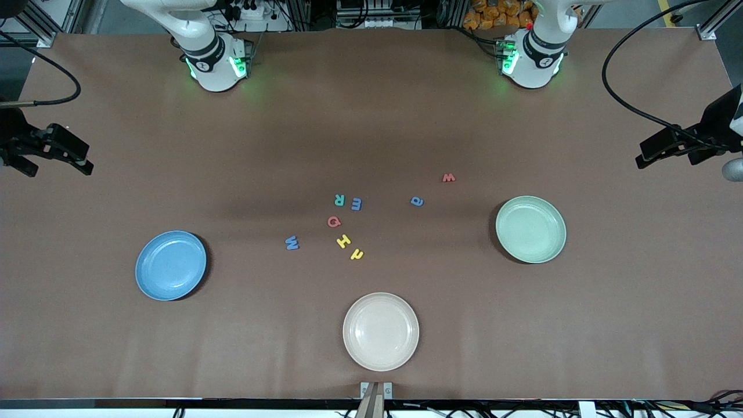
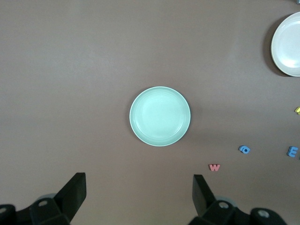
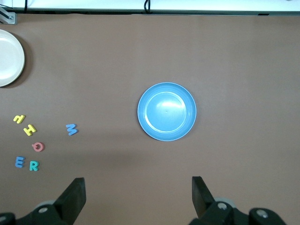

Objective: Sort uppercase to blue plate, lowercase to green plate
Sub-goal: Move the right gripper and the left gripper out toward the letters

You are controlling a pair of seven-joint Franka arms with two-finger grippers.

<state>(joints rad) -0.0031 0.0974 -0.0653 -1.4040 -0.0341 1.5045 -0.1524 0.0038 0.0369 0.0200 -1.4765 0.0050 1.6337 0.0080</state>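
Sorting not begun: both plates bare (letters loose mid-counter). Left gripper (image 2: 136,197) over the green plate (image 2: 160,116) and right gripper (image 3: 136,197) over the blue plate (image 3: 166,111) wait, jaws wide; next comes reaching for a letter, perhaps W (image 1: 292,242).

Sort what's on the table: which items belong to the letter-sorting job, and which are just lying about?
Job: round sky-blue plate; round mint-green plate; flat toy capitals blue W, green R, blue E, red Q, yellow H; small letters red w, blue a, yellow h.
Lying about: round beige plate.
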